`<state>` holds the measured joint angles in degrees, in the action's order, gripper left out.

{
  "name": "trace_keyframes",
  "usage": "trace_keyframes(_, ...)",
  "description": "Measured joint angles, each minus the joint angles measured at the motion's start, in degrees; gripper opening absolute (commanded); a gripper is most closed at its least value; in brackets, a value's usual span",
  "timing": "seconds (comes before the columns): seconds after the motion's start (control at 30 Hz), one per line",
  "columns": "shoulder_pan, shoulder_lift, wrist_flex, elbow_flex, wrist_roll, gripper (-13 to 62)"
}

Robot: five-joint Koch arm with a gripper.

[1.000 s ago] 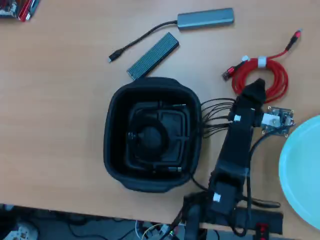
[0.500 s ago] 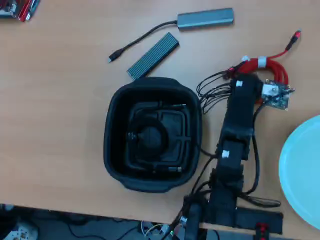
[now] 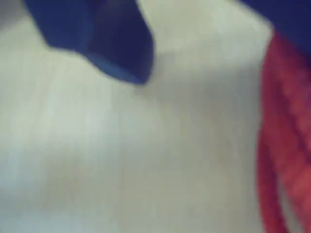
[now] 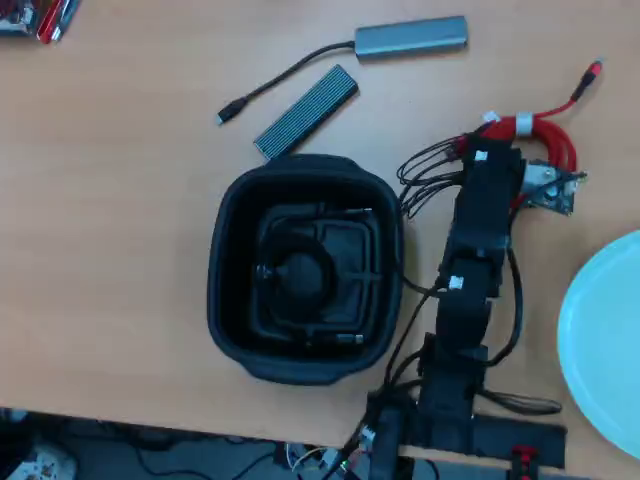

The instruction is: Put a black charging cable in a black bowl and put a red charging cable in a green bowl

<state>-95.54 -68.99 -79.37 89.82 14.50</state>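
Observation:
In the overhead view my arm [image 4: 480,215] reaches out over the red charging cable [image 4: 545,132] and covers most of its coil; the white tie and one plug end stick out. The wrist view is blurred. There my gripper [image 3: 204,48] is open, with one dark finger [image 3: 116,43] at the top left, the other in the top right corner and bare table between them. The red charging cable [image 3: 282,141] runs down the right side under that far finger. The black bowl [image 4: 232,300] sits left of the arm. I cannot make out the black charging cable against its dark floor. The green bowl [image 4: 600,340] is at the right edge.
A grey hub [image 4: 410,36] with a black lead and a ribbed grey case [image 4: 307,112] lie beyond the black bowl. A small circuit board [image 4: 555,190] sits beside the arm's wrist. Loose black wires [image 4: 425,175] arc between arm and bowl.
The arm has stretched away from its base and now lies over the red coil, hiding most of it. In the last half second it only shifted slightly.

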Motion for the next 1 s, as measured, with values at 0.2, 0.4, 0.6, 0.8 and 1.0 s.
trace_keyframes(0.2, -0.1, 0.2, -0.1, -0.1, 0.0, 52.2)
trace_keyframes(0.4, -0.4, 0.2, 0.1, -1.7, 0.3, 13.1)
trace_keyframes(0.6, -0.2, 0.3, 1.1, -3.8, 1.0, -5.6)
trace_keyframes(0.8, -0.9, 0.3, 2.6, -4.1, 0.8, -7.0)
trace_keyframes(1.0, -4.0, -3.6, 3.8, -4.1, 0.5, -7.0)
